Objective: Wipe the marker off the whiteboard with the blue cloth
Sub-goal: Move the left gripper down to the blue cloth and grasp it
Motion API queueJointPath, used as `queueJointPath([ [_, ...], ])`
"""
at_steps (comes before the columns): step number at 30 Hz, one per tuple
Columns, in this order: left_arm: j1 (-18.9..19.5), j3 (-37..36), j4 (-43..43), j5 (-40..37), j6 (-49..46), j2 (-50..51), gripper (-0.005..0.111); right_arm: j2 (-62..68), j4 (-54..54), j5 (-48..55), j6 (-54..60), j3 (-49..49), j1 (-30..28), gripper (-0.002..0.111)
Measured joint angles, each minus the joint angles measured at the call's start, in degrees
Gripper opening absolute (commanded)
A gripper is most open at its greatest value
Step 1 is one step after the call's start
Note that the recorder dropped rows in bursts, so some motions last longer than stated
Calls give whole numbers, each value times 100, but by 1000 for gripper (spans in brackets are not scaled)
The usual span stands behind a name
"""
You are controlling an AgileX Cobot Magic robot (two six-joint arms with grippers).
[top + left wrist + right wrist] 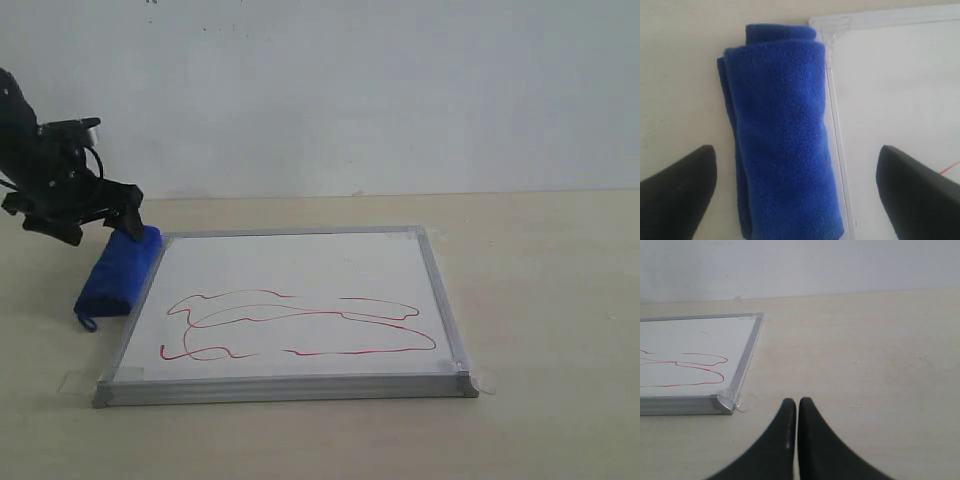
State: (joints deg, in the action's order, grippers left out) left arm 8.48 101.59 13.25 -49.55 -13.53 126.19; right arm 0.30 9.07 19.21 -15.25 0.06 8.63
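at the far left the left gripper (pixel 95 222) hangs over the far end of the cloth (pixel 118 272), jaws spread wide and holding nothing. its wrist view shows one finger over the table (pixel 540 300) and the other over the board (pixel 290 262), with the cloth between them. whether the tips touch the cloth is hard to tell. the rolled cloth lies on the table along the board's left frame, touching it. red marker (pixel 340 352) loops across the board's near half. the right gripper (pixel 797 402), over the table beside the board's near right corner, is pinched closed on nothing.
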Motion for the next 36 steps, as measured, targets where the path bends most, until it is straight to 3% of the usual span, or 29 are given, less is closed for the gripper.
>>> queueJointPath([
  [29,-27,0,5,131,295,651,81,0,0,0,0,0,0,1],
  [36,-27,0,-40,269,452,664,70,0,0,0,0,0,0,1],
])
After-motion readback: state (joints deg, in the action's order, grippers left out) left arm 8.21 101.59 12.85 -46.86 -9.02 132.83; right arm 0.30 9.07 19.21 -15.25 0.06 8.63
